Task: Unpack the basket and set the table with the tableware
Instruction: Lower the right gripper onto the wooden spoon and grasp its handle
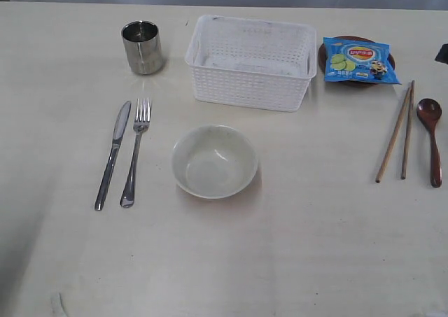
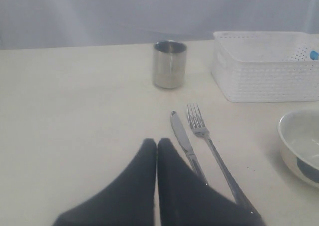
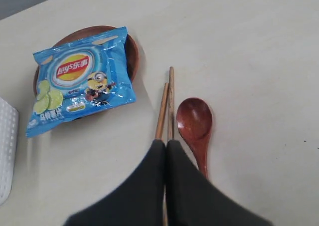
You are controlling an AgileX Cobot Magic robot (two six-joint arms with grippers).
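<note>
Bowl (image 1: 215, 161) sits before basket (image 1: 250, 61); snack packet (image 1: 358, 60) covers brown plate (image 3: 132, 56).

left end effector (image 2: 157, 142): matte dark grey, tapered wedges | right end effector (image 3: 166, 143): matte black, tapered

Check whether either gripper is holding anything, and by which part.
Nothing is held: the left gripper and the right gripper are both shut and empty.
</note>
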